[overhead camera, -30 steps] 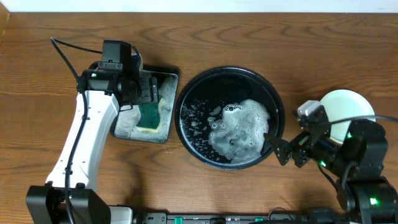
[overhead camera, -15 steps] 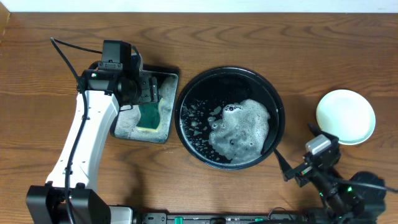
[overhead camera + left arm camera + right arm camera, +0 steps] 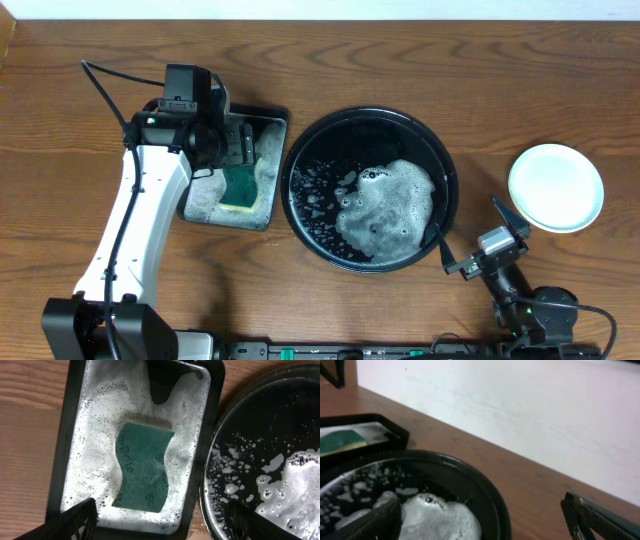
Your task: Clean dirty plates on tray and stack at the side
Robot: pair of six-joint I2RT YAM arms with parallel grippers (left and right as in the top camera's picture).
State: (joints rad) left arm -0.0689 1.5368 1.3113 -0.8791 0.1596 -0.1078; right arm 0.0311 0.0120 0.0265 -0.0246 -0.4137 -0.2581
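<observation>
The round black tray (image 3: 445, 170) sits mid-table and holds white foam (image 3: 385, 210) and suds; no plate shows on it. A pale plate (image 3: 556, 187) lies on the table at the right; I cannot tell if others lie under it. My left gripper (image 3: 238, 142) is open and empty, hovering over the green sponge (image 3: 142, 472). My right gripper (image 3: 470, 232) is open and empty, well above the table, just right of the round tray. In the right wrist view its fingers (image 3: 485, 520) straddle the tray's rim (image 3: 492, 492).
A rectangular black sponge tray (image 3: 195, 210) full of suds stands left of the round tray, almost touching it; it also shows in the left wrist view (image 3: 70, 435). Bare wood lies between the round tray and the plate.
My right arm has pulled back from beside the plate toward the front edge, uncovering the plate. The left arm has not moved.
</observation>
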